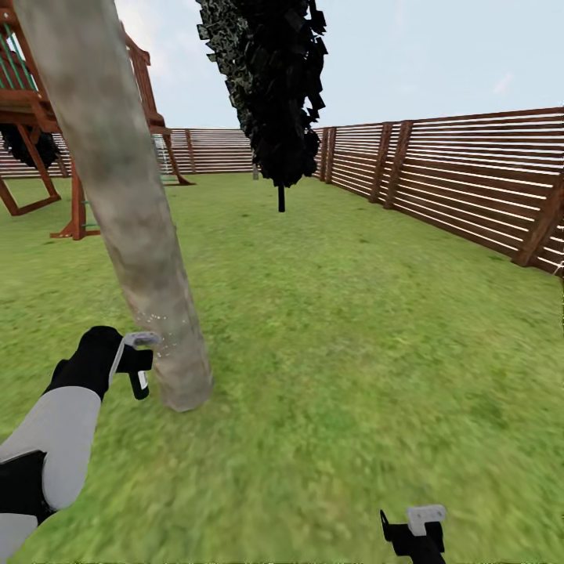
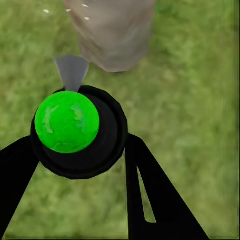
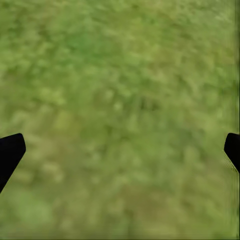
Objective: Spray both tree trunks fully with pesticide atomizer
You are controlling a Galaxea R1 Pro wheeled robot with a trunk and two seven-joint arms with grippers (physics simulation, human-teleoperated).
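Spraying atomizer (image 2: 75, 130) (clamped) — beside tree trunk (image 1: 125, 211)

My left arm (image 1: 59, 427): smooth light-grey shell on the forearm, rounded in section, with a black band at the joint toward the elbow and a grey segment below it. Wrist: a bulbous matte-black housing.

My left gripper (image 1: 139, 362): black body, pale grey plate along the top, small white patch on the lower black part. In the wrist view, its fingers (image 2: 160, 200) are flat black wedges, one pierced by a long narrow slot.

My right gripper (image 1: 415, 533): black body with a light-grey bracket on top bearing two small dark holes. Its fingertips (image 3: 10, 152) are plain black with rounded corners.
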